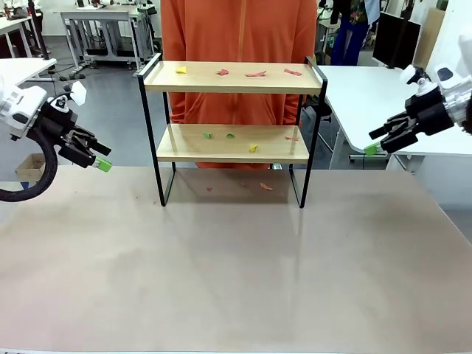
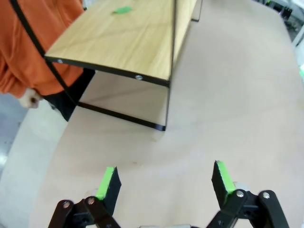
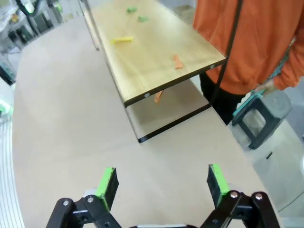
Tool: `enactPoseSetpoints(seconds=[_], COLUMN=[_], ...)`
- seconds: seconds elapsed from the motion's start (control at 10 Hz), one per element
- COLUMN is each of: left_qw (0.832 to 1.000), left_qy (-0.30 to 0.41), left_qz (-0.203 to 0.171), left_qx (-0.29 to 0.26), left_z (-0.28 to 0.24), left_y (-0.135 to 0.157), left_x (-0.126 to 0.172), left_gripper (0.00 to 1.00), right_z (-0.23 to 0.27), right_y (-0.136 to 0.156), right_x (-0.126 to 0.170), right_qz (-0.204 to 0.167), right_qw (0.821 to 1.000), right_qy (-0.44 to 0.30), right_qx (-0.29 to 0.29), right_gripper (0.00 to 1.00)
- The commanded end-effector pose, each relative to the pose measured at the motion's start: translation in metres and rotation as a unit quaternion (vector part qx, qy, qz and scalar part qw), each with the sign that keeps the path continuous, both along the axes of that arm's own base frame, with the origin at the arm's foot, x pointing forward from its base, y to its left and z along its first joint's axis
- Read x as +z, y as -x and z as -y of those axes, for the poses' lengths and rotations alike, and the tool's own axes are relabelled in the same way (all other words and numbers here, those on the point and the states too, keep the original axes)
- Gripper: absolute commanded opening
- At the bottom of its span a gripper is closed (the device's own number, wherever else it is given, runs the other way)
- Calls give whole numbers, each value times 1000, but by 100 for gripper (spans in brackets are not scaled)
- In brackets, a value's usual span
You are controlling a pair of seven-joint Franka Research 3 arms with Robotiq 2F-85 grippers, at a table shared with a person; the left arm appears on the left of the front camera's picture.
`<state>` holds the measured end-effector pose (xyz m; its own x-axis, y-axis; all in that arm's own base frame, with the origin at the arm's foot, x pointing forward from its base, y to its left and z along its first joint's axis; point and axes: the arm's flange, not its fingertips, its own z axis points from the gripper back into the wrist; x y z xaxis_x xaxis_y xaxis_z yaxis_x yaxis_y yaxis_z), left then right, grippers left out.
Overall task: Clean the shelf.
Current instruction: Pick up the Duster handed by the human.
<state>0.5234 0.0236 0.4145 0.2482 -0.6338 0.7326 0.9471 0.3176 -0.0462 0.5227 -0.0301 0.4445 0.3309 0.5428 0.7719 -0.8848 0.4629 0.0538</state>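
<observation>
Two-tier shelf [image 1: 232, 144] at the far middle of a table [image 1: 236, 280], both robot grippers spread open and holding nothing.

Front view: the shelf stands before a person in orange [image 1: 236, 29], small coloured scraps [image 1: 256, 74] on both boards; wide bare tabletop lies in front. The left gripper [image 1: 102, 157] hovers over the table's left side, the right gripper [image 1: 375, 141] over its right side, both well apart from the shelf. Left wrist view: spread fingers above bare table, the shelf's corner ahead. Right wrist view: spread fingers likewise, touching nothing, the lower board's end ahead.
</observation>
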Motion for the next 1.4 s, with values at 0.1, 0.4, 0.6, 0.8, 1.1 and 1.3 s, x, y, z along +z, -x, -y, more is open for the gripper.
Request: enactPoseSetpoints(seconds=[0.1, 0.4, 0.6, 0.8, 1.1, 1.3], left_qw=[995, 980, 966, 951, 929, 920], left_qy=[93, 179, 229, 272, 338, 359], left_qz=[10, 56, 106, 133, 129, 124], left_qx=[-18, -59, -59, -62, -78, -90], left_z=[-46, -79, -95, -97, -99, -105], left_y=[-70, -110, -123, -128, -130, -135], left_x=[-20, -60, -92, -113, -116, -108], left_gripper=[100, 100, 100, 100, 100, 100], right_z=[62, 107, 125, 133, 127, 123], right_y=[-78, -133, -144, -147, -150, -153], right_x=[-30, -75, -99, -113, -121, -117], right_qz=[19, 54, 70, 99, 104, 110], right_qw=[987, 974, 957, 947, 943, 941], right_qy=[-142, -203, -259, -276, -286, -288], right_qx=[71, 86, 114, 131, 136, 142], right_gripper=[100, 100, 100, 100, 100, 100])
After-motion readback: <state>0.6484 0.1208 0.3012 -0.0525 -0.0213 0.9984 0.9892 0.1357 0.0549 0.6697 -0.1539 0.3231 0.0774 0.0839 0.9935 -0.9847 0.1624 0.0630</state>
